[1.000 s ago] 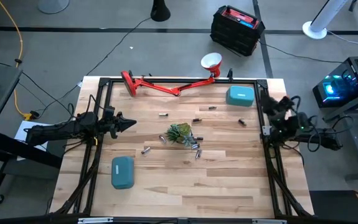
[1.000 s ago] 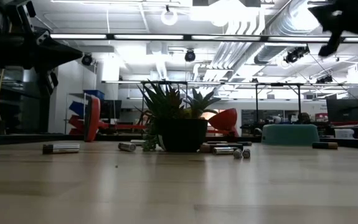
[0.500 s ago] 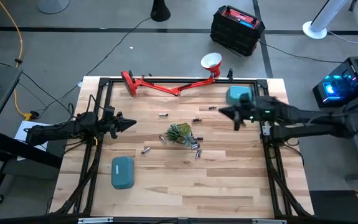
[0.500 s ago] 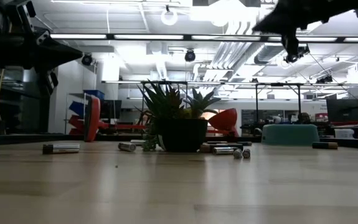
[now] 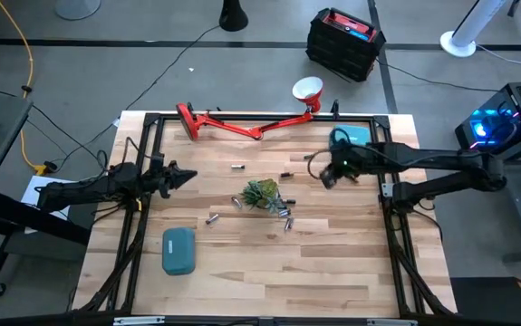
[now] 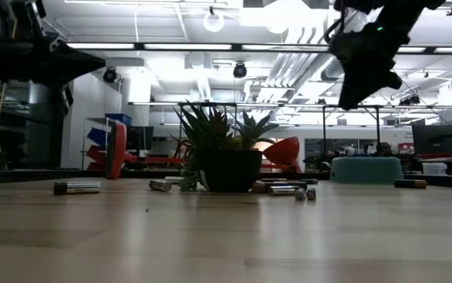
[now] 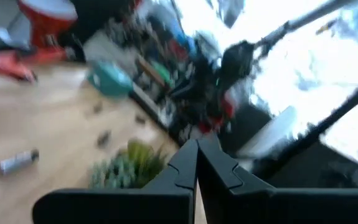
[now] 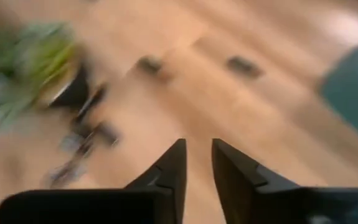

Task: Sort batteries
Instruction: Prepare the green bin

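Several small silvery and dark batteries lie flat on the wooden table around a potted green plant point(image 5: 260, 193): one point(image 5: 237, 167) beyond it, one point(image 5: 286, 174) by it, one point(image 5: 213, 217) nearer, and a cluster point(image 5: 285, 215) beside the pot. The low view shows a battery point(image 6: 76, 187) at the left and the cluster point(image 6: 288, 189). My right gripper point(image 5: 326, 177) hangs open above the table, right of the plant, fingers slanting down point(image 8: 197, 155). My left gripper point(image 5: 190, 177) is shut point(image 7: 197, 155) and held above the table's left part.
One teal tray point(image 5: 178, 250) sits on the near left of the table, another point(image 5: 349, 139) at the far right, partly under my right arm. A red lamp-like stand point(image 5: 242, 125) lies along the far edge. Bare wood stretches across the near half.
My right arm has swung out from the table's right edge toward the middle, and its gripper has tipped downward and come lower, right of the plant. The batteries and trays have stayed put.
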Motion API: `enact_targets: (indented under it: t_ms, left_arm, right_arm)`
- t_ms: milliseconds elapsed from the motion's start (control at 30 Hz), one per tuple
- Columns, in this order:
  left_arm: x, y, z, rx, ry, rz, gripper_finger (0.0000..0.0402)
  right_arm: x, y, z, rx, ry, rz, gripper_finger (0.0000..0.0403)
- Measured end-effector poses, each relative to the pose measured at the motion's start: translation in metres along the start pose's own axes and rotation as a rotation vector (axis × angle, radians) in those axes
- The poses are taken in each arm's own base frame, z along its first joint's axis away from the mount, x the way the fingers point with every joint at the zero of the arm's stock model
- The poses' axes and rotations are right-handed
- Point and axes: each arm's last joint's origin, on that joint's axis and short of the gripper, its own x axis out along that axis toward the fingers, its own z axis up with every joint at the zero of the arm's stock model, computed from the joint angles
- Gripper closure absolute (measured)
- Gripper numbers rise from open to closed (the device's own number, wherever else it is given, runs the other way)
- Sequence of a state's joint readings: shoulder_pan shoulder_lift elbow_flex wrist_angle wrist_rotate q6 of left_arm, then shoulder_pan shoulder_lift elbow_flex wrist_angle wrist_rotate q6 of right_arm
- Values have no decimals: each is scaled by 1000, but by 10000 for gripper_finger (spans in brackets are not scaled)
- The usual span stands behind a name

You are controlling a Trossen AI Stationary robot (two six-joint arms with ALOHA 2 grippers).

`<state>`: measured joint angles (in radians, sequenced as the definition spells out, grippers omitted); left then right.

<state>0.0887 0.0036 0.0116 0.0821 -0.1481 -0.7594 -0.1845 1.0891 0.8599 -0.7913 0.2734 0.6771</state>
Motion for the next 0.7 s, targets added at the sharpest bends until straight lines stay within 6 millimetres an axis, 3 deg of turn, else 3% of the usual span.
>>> enact_targets:
  t_ms: [133,300,400,533,700]
  left_arm:
    - [-1,-5,12,-60,-185,13,402]
    - [4,-5,13,-100,-194,23,401]
    - [10,-2,10,-157,-163,75,401]
    - [21,-11,16,-148,-114,101,401]
    - [50,-35,35,23,-50,119,402]
  right_arm:
    - [5,-17,27,175,-84,-138,289]
    - [22,-59,63,317,-109,-343,263]
    - [43,-90,73,358,-41,-435,293]
    - [68,-119,80,397,39,-462,388]
    - [87,-143,81,472,73,-542,400]
